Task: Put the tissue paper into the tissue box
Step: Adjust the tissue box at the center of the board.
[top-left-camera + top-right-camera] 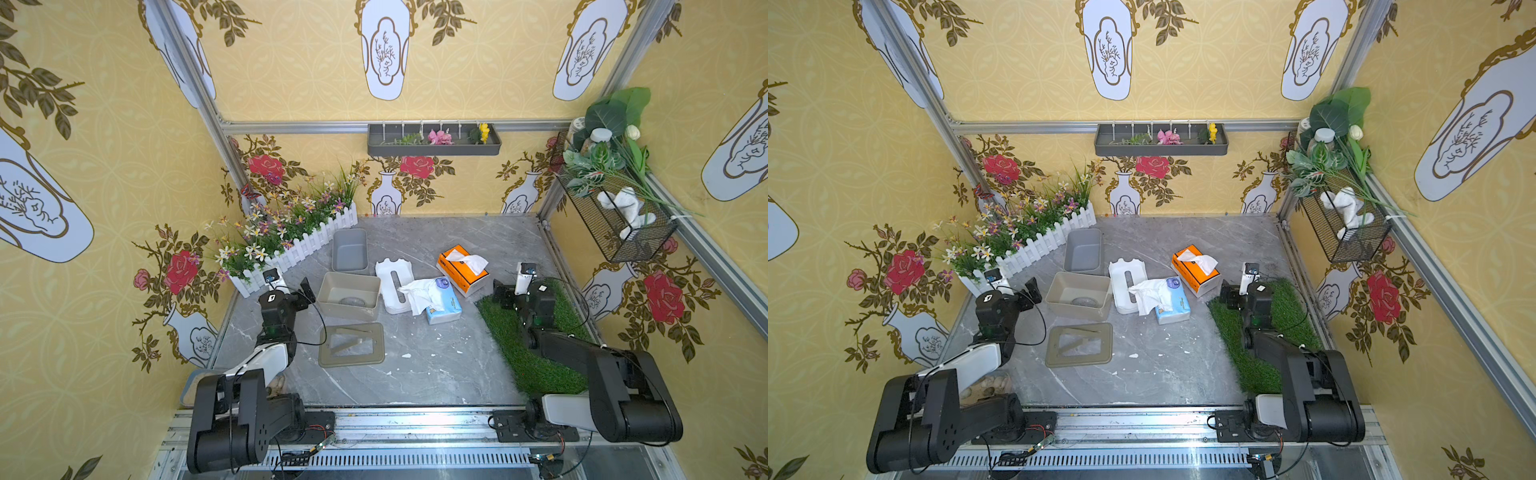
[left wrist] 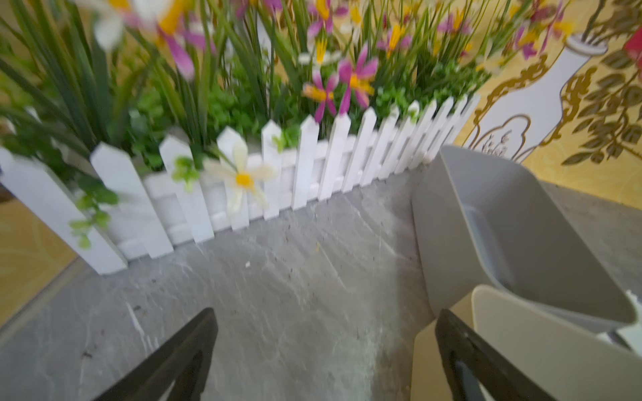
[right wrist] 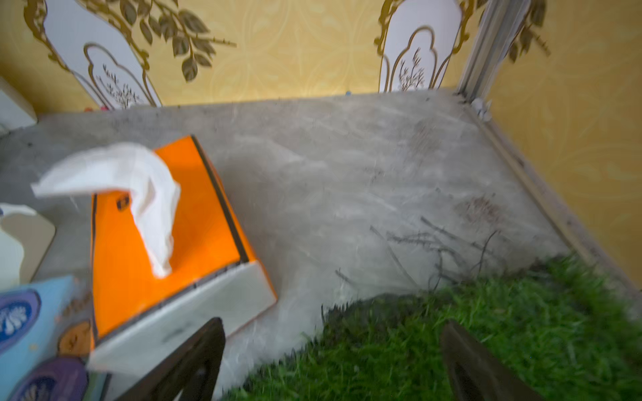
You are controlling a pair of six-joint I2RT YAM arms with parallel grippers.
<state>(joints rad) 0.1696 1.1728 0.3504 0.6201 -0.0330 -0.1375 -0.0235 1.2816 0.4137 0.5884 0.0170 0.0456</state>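
The tissue paper is a blue soft pack [image 1: 444,306] [image 1: 1173,306] mid-table, with crumpled white sheets [image 1: 420,292] spilling from it; its corner shows in the right wrist view [image 3: 31,333]. To its left stands an open beige tissue box [image 1: 350,296] [image 1: 1079,295] [image 2: 542,350]. The box's slotted lid [image 1: 352,345] lies flat in front of it. My left gripper [image 1: 293,287] [image 1: 1018,287] [image 2: 324,343] hovers open over bare table left of the beige box, holding nothing. My right gripper [image 1: 517,291] [image 1: 1244,291] [image 3: 333,347] is open and empty over the grass mat's edge.
An orange carton [image 1: 462,270] [image 3: 166,236] with a tissue poking out sits right of the pack. A white cover [image 1: 392,286] and a grey bin [image 1: 350,250] [image 2: 514,229] lie behind. A flower fence [image 1: 291,245] [image 2: 312,166] lines the back left, and a grass mat [image 1: 528,345] [image 3: 486,330] the right.
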